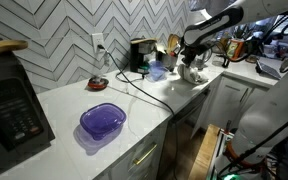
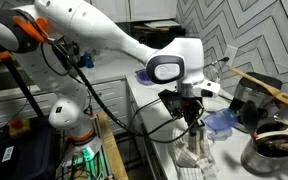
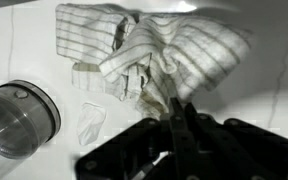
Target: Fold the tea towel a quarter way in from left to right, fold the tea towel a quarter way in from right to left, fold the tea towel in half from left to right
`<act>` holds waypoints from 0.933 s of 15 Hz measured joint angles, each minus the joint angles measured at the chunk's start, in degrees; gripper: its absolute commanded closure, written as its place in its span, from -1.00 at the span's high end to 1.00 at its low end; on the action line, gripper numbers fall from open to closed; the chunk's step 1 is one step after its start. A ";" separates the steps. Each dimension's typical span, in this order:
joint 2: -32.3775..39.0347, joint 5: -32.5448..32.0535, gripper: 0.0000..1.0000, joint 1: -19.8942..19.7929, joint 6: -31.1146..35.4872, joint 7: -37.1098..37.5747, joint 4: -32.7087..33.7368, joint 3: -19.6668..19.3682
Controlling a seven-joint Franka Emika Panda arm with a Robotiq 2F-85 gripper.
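Observation:
The tea towel is a whitish cloth with thin grey stripes. It lies crumpled and partly folded over itself on the white counter. In the wrist view my gripper has its fingers closed together on a bunched edge of the towel. In both exterior views the gripper hangs just above the counter, with the towel trailing down from it onto the surface. The part of the cloth between the fingertips is hidden.
A purple bowl stands on the counter nearer the microwave. A light-blue object lies next to the towel. A round clear lid or jar is close by. Pots with wooden utensils and a coffee machine stand nearby.

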 measured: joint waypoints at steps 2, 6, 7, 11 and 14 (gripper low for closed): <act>0.51 0.28 -0.90 -0.14 0.17 -0.37 0.39 -0.10; 0.50 0.27 -0.98 -0.12 0.16 -0.29 0.39 0.33; 0.54 -0.04 -0.98 -0.16 0.17 0.12 0.43 0.38; 4.94 -0.92 -0.98 -1.15 0.10 3.92 3.89 0.05; 11.50 -0.66 -0.98 -2.19 -0.03 3.69 8.83 -1.21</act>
